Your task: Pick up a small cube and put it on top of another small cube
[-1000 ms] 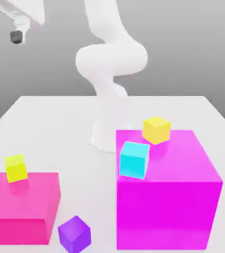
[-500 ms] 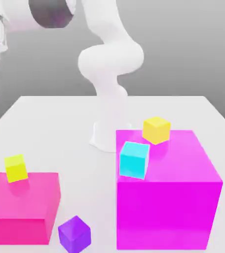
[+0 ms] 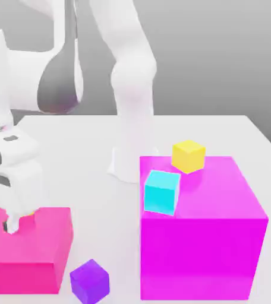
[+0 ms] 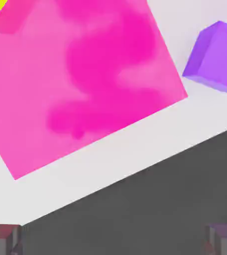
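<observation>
Hovering with gripper spread wide and empty over the low pink block; lying just off that block's corner on the table, toward the exterior view's right, the small cube.

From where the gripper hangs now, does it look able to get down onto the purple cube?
Probably yes. The purple cube sits alone on the table beside the flat pink block, nothing on top of it. The open gripper hovers over that block and must shift sideways first.
</observation>
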Controlling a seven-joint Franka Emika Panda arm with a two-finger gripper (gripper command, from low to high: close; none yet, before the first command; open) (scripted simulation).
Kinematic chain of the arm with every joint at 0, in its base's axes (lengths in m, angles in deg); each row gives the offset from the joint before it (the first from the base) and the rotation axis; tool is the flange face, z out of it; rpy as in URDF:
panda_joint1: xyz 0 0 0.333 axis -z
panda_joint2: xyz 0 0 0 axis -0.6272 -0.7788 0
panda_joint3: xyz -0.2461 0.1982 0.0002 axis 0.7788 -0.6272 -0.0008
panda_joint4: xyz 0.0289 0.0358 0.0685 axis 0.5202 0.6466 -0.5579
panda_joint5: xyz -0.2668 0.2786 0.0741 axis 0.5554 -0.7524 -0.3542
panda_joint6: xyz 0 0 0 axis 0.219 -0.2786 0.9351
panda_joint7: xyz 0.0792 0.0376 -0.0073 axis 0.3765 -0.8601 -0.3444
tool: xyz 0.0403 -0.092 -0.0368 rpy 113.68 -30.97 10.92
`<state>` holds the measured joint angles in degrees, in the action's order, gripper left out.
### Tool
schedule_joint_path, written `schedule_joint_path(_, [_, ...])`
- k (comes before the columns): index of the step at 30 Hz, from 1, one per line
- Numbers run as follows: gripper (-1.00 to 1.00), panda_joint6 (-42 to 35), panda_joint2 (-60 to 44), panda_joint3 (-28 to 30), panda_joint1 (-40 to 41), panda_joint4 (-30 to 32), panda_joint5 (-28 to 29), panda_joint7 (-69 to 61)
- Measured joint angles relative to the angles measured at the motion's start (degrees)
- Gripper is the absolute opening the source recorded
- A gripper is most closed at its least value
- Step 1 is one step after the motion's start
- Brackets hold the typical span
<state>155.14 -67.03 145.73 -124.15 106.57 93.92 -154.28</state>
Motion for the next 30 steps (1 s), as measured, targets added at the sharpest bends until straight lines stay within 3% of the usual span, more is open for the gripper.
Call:
schedule_joint_path(7, [0.0,-3.4,5.8,9.0,-7.5,-1.1,14.9,-11.6])
schedule_joint_path(17, [0.0,-4.3,13.9,2.6,-11.9,5.3,17.6,-32.6])
schedule_joint_path(22, [0.0,-1.5,19.9,11.4,-19.4,3.3,26.0,-29.2])
schedule_joint_path(23, [-1.0,-1.1,20.9,12.9,-20.6,2.8,27.5,-28.3])
schedule_joint_path(30, [-1.0,-1.1,21.0,12.9,-20.6,2.7,28.0,-28.0])
